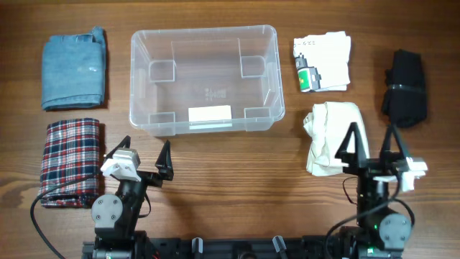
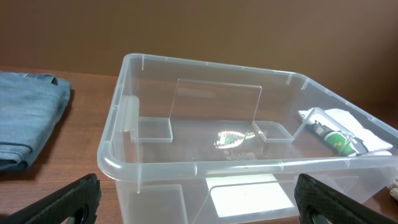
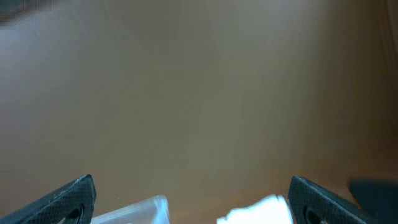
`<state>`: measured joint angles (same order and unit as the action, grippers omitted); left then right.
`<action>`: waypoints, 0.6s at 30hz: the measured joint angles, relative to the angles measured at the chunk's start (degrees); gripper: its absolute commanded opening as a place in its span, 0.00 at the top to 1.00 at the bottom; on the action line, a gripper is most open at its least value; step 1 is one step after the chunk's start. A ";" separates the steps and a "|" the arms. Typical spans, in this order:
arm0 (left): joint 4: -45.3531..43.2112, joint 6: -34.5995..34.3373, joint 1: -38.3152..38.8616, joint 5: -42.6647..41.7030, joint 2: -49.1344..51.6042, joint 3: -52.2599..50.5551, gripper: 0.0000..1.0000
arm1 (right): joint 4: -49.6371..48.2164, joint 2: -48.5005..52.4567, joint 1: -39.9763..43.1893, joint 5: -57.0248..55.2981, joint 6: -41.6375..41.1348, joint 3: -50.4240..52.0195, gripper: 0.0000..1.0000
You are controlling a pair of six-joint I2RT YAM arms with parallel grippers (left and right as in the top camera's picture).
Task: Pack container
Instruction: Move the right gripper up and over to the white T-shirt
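Observation:
The clear plastic container [image 1: 203, 77] sits at the table's centre back, empty, with a white label on its near long side. It fills the left wrist view [image 2: 236, 162]. My left gripper [image 1: 144, 155] is open and empty in front of the container's left part; its fingers frame the label in the left wrist view [image 2: 199, 202]. My right gripper [image 1: 371, 142] is open and empty at the front right, over the near end of a cream cloth [image 1: 327, 137]. The right wrist view [image 3: 193, 205] shows only the wall and slivers of the container, a white item and the black bundle.
Folded blue jeans [image 1: 74, 68] lie at the back left, also in the left wrist view [image 2: 28, 118]. A red plaid cloth [image 1: 68, 160] lies at the front left. A white packet with a green item [image 1: 321, 63] and a black bundle [image 1: 405, 86] lie at the right.

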<state>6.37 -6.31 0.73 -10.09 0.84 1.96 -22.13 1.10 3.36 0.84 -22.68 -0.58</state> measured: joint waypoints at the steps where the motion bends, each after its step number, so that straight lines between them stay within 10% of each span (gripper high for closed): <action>1: 0.02 0.00 0.00 0.00 0.00 0.00 0.00 | -0.83 0.11 0.31 -0.02 0.24 -0.46 0.00; 10: 0.02 0.00 0.00 0.02 0.00 0.00 0.00 | 4.42 17.90 2.86 0.52 13.55 -22.51 0.00; 18: 0.02 0.00 0.00 0.24 0.00 0.00 0.00 | 35.69 51.71 5.79 4.46 26.03 -56.92 0.00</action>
<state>6.39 -6.31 0.73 -9.85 0.84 1.96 13.56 52.82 9.15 5.30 3.36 -57.49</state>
